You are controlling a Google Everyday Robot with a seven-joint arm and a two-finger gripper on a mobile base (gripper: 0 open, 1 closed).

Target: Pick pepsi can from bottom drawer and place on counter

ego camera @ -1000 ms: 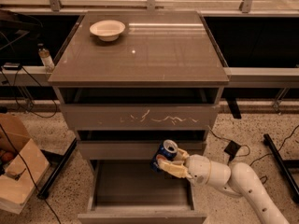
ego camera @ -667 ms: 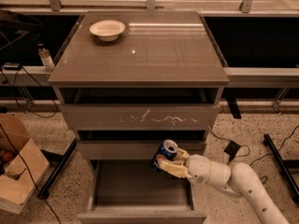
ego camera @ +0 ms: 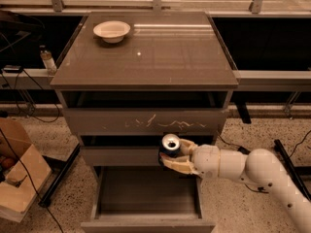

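The pepsi can, dark blue with a silver top, is held upright in my gripper, whose cream fingers are shut around it. The can hangs above the right rear of the open bottom drawer, in front of the narrow middle drawer front. My white arm reaches in from the lower right. The drawer's grey tray shows nothing inside. The glossy counter lies above, well higher than the can.
A white bowl sits on the counter's back left. A small bottle with a white cap stands on a ledge left of the cabinet. A cardboard box and cables lie on the floor at left.
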